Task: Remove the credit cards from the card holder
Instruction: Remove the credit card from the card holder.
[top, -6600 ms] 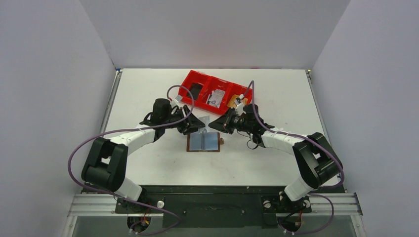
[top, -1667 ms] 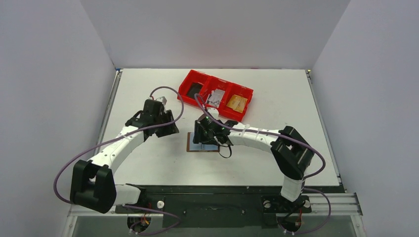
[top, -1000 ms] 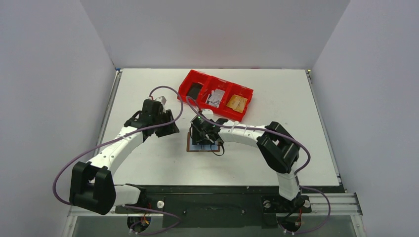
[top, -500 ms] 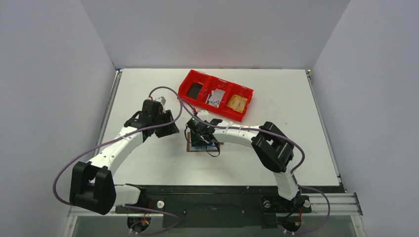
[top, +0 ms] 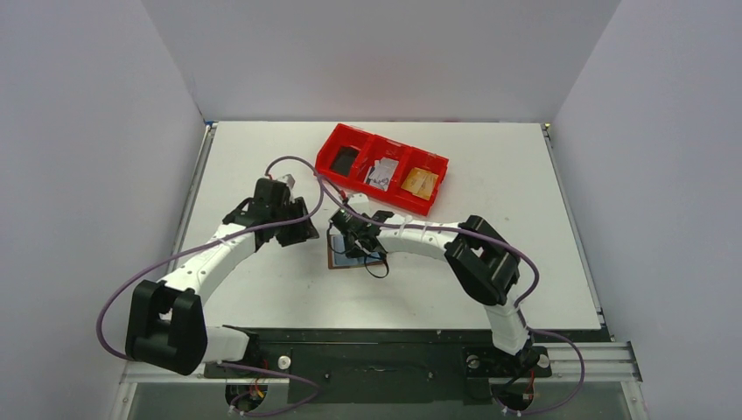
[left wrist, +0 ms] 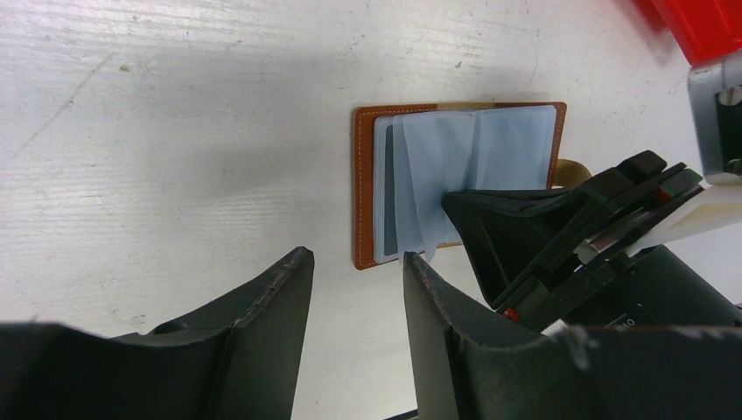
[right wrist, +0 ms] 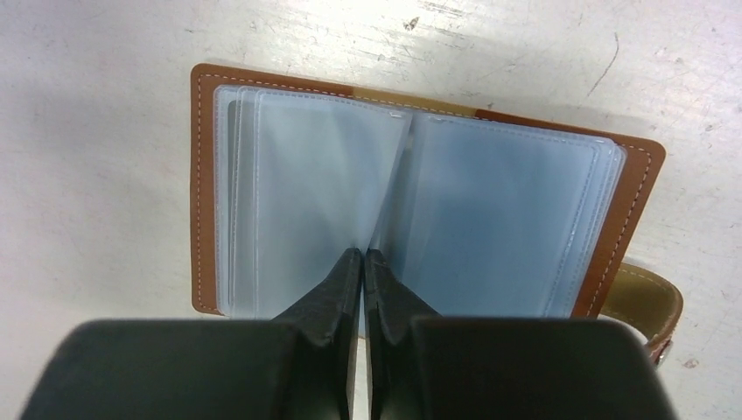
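Note:
The card holder point(top: 339, 256) lies open on the table, brown leather point(right wrist: 203, 175) around clear plastic sleeves point(right wrist: 516, 219). My right gripper point(right wrist: 363, 254) is shut on one sleeve leaf that stands up at the spine, and in the left wrist view that leaf point(left wrist: 437, 166) is lifted off the stack. In the top view the right gripper point(top: 353, 241) sits over the holder. My left gripper point(left wrist: 354, 254) is open and holds nothing, just left of the holder point(left wrist: 363, 192); its place in the top view is point(top: 302, 229). A tan-gold credit card point(top: 421, 182) lies in the red tray. I cannot tell whether the sleeves hold a card.
A red three-compartment tray point(top: 326, 147) stands behind the holder, with a dark item point(top: 346, 159) at its left and a whitish item point(top: 381, 172) in the middle. The holder's snap strap point(right wrist: 652, 302) sticks out at its right edge.
The right gripper's fingers came down, still shut, to the sleeve leaf, sliding a little left over the holder. The left arm has moved left and a little down, still open.

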`<move>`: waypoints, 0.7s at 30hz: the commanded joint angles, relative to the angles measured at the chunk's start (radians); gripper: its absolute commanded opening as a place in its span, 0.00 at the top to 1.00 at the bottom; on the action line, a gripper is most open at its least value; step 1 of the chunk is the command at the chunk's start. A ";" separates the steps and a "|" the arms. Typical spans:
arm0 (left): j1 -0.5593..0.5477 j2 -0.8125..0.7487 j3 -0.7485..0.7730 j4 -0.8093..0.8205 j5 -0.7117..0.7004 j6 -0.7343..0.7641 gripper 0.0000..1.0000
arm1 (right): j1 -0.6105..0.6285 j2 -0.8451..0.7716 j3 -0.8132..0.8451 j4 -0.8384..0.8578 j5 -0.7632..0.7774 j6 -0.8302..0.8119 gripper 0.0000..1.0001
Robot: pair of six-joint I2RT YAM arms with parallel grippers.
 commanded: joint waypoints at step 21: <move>-0.060 0.129 -0.060 0.195 0.157 -0.110 0.61 | -0.128 -0.044 -0.361 0.362 -0.402 0.016 1.00</move>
